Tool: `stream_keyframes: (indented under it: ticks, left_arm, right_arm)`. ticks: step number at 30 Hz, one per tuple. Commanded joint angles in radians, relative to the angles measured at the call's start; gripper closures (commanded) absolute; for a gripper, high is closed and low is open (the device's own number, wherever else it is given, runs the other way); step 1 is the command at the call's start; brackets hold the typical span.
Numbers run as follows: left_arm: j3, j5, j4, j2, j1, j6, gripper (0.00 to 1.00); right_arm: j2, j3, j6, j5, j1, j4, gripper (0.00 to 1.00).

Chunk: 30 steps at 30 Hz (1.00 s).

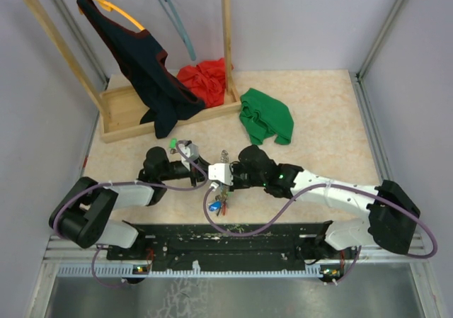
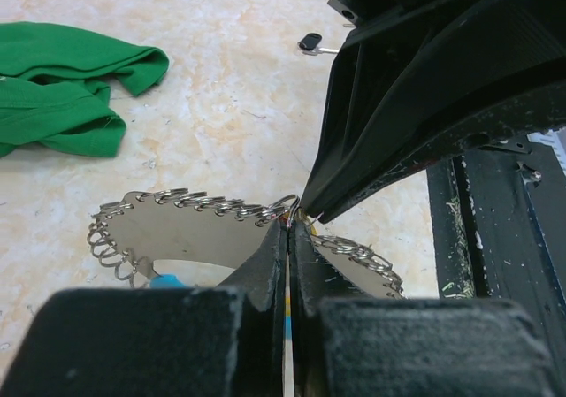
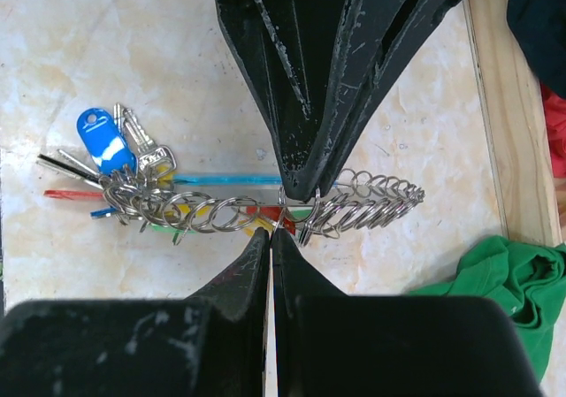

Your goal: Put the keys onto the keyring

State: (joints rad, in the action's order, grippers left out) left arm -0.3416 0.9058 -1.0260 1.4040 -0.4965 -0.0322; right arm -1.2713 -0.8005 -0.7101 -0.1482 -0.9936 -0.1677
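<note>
Silver wire is all that either pincer has between its fingers. The left pincer [image 2: 289, 238] and the right pincer [image 3: 271, 238] are both pressed fully together, and each seems to nip the keyring [image 3: 363, 198] at almost the same spot, tip against tip. The keyring sits by the middle of the counter's [image 2: 221, 87] near edge. Its bunch of keys [image 3: 133, 180] with the blue tag [image 3: 99, 141] trails toward the near edge.

No loose key is held. One key [image 2: 311, 42] lies flat just beyond the pincers, toward the counter's middle. A green tag [image 1: 172, 144] shows beside the left arm, too small to say more.

Likely risks from here:
- The wire is thin and smooth. With so little to hold, a slight pull or twist could let it slide out of either pincer.
- The tips are crowded. Any sideways shift could knock one finger into the other and lose both holds.
- The small rings strung along the wire sit right at the fingertips. They could snag a finger as it comes away and drag the whole keyring along the counter.
- To fetch a key, one pincer must let go. The keyring may then swing or sag in the remaining hold, moving the opening off line.
</note>
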Motion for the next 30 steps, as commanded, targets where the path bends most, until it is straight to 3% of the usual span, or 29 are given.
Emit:
stream_keyframes:
  ticks: [1, 5, 9, 12, 16, 30]
  left_arm:
    - [0.026, -0.041, -0.162, -0.025, 0.009, -0.066, 1.0]
    - [0.053, -0.057, -0.258, -0.023, 0.009, -0.113, 1.0]
    - [0.057, -0.051, -0.256, -0.019, 0.009, -0.115, 1.0]
    - [0.064, -0.047, -0.227, -0.022, 0.01, -0.099, 0.81]
    - [0.065, -0.033, -0.164, -0.036, 0.011, -0.054, 0.68]
    - [-0.02, 0.084, 0.052, -0.058, 0.012, 0.093, 0.58]
  right_arm:
    - [-0.023, 0.005, 0.029, -0.041, -0.005, 0.085, 1.0]
    - [-0.021, -0.011, 0.018, -0.008, -0.004, 0.085, 1.0]
    - [0.004, -0.048, -0.004, 0.02, 0.0, 0.049, 1.0]
    - [0.024, -0.09, -0.032, 0.037, 0.002, -0.007, 1.0]
    - [0.022, -0.162, -0.067, 0.034, 0.002, -0.087, 1.0]
    - [-0.007, -0.259, -0.111, -0.025, 0.002, -0.202, 1.0]
